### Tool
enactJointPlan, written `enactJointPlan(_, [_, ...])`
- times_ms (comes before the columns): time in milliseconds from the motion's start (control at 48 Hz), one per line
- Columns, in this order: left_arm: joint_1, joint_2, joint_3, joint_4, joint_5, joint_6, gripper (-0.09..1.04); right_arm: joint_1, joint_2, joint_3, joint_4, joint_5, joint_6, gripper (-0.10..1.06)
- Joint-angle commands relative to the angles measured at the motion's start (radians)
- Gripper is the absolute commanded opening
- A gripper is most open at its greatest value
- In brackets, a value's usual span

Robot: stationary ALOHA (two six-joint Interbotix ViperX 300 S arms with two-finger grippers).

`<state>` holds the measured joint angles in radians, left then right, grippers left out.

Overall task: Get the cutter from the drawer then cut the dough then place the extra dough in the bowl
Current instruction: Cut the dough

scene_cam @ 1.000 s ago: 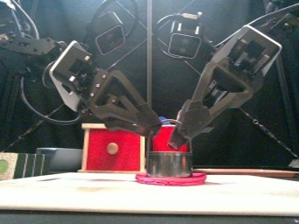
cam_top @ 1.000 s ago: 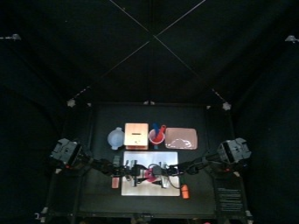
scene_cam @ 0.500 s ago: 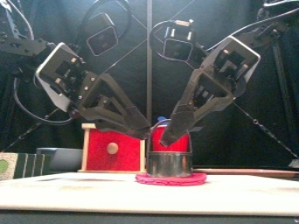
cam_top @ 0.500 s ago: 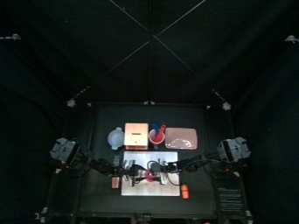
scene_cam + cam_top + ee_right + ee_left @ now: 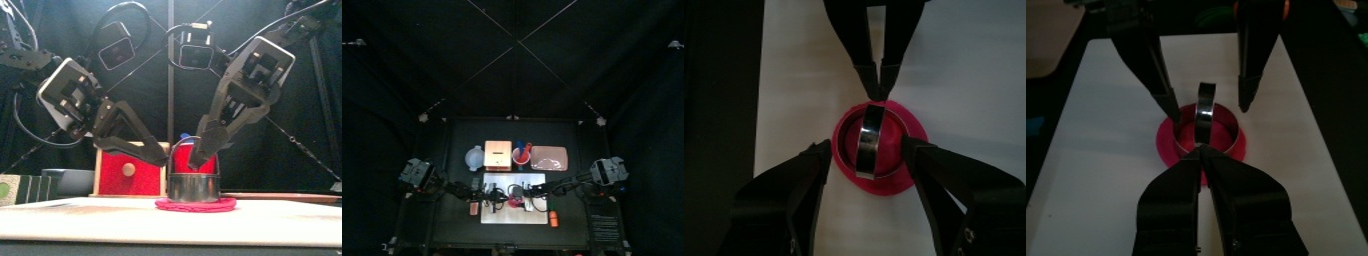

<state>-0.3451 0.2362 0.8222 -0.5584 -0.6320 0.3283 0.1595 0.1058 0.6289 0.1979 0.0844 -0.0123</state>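
Two black arms meet over the middle of your white cutting board (image 5: pixel 509 215), which lies toward the front of the black table (image 5: pixel 476 132). On the board sits the flat pink-red disc of dough (image 5: pixel 195 206), and the round metal cutter with a wire handle (image 5: pixel 195 187) stands on top of it, the dough showing as a rim all round its base. Your left gripper (image 5: pixel 1201 158) comes down from the left with its jaws together, their tips right at the cutter's near rim; you cannot tell from any view whether they pinch the handle or only meet beside the metal. Your right gripper (image 5: pixel 871 152) comes down from the right with its jaws apart, one on each side of the cutter, straddling it without closing on it. Behind the board, in a row across the table, you have the blue-grey bowl with two small handles (image 5: pixel 473 157) at the left, the pale wooden box with a red drawer front (image 5: pixel 500 156) just beside it, the red cup (image 5: pixel 523 152) next along, and the flat pink tray (image 5: pixel 552 159) at the right
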Motion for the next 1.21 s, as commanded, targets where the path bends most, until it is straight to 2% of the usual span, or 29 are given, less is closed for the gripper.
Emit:
enactJointPlan(21, [0.000,0.026,-0.018,-0.035,-0.035,-0.002,0.50,-0.005,-0.040,-0.023,0.002,-0.002,0.002,0.91])
enactJointPlan(250, [-0.002,0.081,-0.031,-0.066,-0.074,0.000,0.50,-0.008,-0.040,-0.026,0.006,-0.002,0.002,0.91])
enactJointPlan(812, [-0.014,0.058,-0.044,-0.055,-0.074,0.002,0.50,-0.014,-0.034,-0.025,0.012,-0.002,0.002,0.91])
enactJointPlan(1208, [-0.020,0.109,-0.066,-0.067,-0.028,-0.003,0.50,-0.014,-0.034,-0.037,0.012,0.000,0.002,0.90])
